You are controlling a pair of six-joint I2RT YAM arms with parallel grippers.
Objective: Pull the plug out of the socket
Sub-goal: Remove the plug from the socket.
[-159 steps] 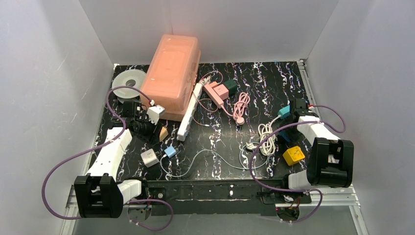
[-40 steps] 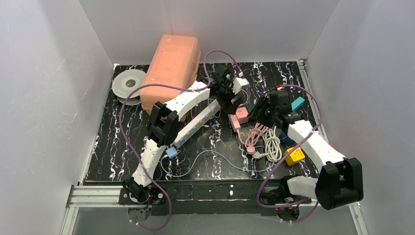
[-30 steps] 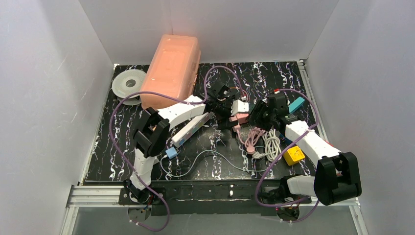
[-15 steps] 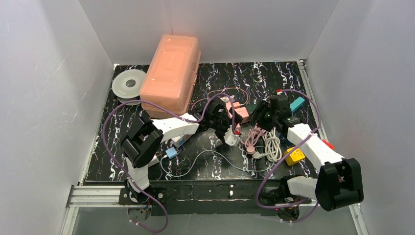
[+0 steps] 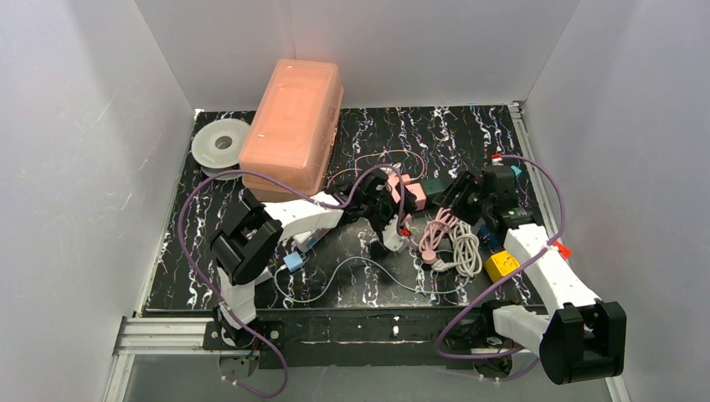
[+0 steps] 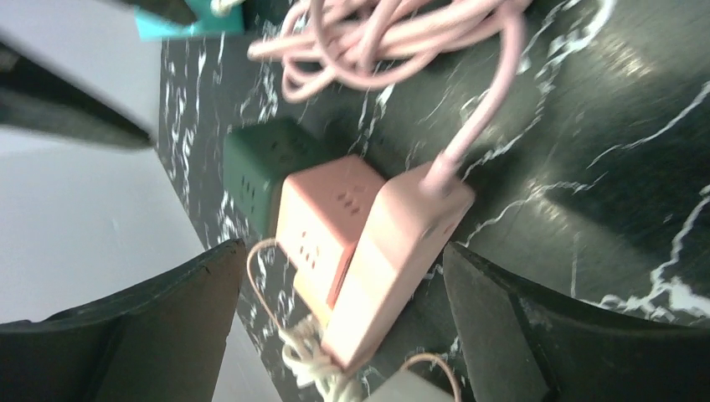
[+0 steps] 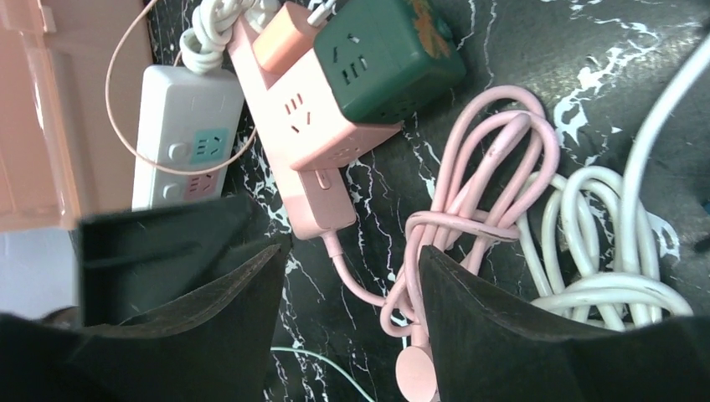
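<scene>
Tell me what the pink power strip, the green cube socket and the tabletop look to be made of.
Pink power strip: moulded plastic, smooth satin, with soft highlights and rounded edges. Green cube socket: likely hard plastic too, smooth faces with crisply moulded slots. Tabletop: black with white marble-like veins and a sheen; perhaps printed laminate or film, not certainly stone.

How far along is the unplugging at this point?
Done: the left hand and right hand are both at the pink power strip. In hand: the left is open with a finger on either side of the strip, gripping nothing; the right hovers open above it. Left: the pink cube plug is still plugged into the strip, so gripping and pulling remain.
</scene>
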